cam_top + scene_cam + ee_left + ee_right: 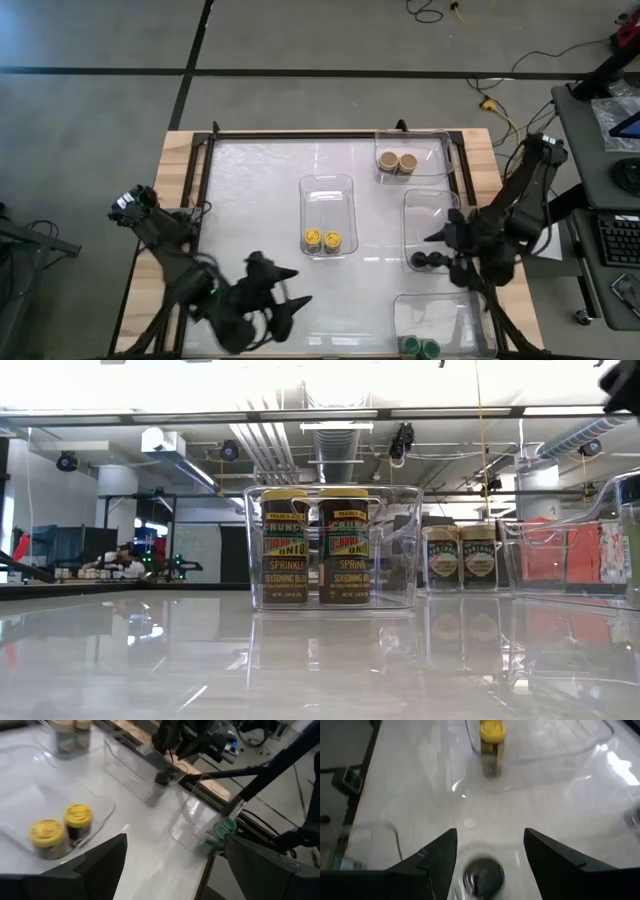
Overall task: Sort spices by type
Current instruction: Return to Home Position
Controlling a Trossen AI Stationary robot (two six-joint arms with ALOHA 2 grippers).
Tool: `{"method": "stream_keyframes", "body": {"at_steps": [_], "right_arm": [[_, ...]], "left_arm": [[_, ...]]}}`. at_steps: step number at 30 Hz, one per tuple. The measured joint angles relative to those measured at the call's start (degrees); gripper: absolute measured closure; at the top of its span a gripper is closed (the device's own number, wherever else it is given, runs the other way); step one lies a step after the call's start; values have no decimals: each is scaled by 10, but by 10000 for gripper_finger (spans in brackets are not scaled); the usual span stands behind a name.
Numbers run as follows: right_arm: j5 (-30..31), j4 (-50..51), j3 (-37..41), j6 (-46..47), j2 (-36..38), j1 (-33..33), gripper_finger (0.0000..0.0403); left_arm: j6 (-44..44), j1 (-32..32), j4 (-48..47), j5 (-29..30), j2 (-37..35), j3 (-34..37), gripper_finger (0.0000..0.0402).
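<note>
My left arm (160, 225) and right arm (520, 185) are dark and jointed; my fingers (432, 862) are flat black wedges.

The yellow-lidded spice jars (285, 550) have labels reading "SPRINKLE" and "SEASONING BLEND".

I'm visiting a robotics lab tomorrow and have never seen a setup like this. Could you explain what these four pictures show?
It is a robot with two dark arms at a table, each ending in a two-finger gripper. One picture looks straight down, one looks level across the tabletop, and two come from cameras on the wrists; the dark wedges at their bottom are that arm's own fingers. On the table stand four clear trays, each holding two small spice jars: tan-lidded jars, yellow-lidded jars, black-lidded jars and green-lidded jars. The left gripper and right gripper are open and hold nothing; the right one hangs over the black-lidded pair.
</note>
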State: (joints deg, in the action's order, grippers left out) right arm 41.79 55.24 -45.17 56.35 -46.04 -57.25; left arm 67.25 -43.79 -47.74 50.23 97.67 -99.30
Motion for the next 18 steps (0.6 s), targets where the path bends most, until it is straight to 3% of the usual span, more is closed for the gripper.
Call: {"method": "stream_keyframes", "body": {"at_steps": [5, 10, 14, 18], "right_arm": [[-49, -143, 0, -140, -26, 107, 184], [-77, -286, -3, -327, -41, 192, 195], [-78, -394, -6, -460, -11, 218, 236], [-108, -433, -6, -514, 46, 236, 299]], "left_arm": [[-142, 55, 204, -59, 0, 66, 86], [-289, 126, 427, -212, 0, 153, 86], [-353, 165, 532, -267, -26, 215, 86], [-397, 181, 553, -294, -98, 279, 86]]}}
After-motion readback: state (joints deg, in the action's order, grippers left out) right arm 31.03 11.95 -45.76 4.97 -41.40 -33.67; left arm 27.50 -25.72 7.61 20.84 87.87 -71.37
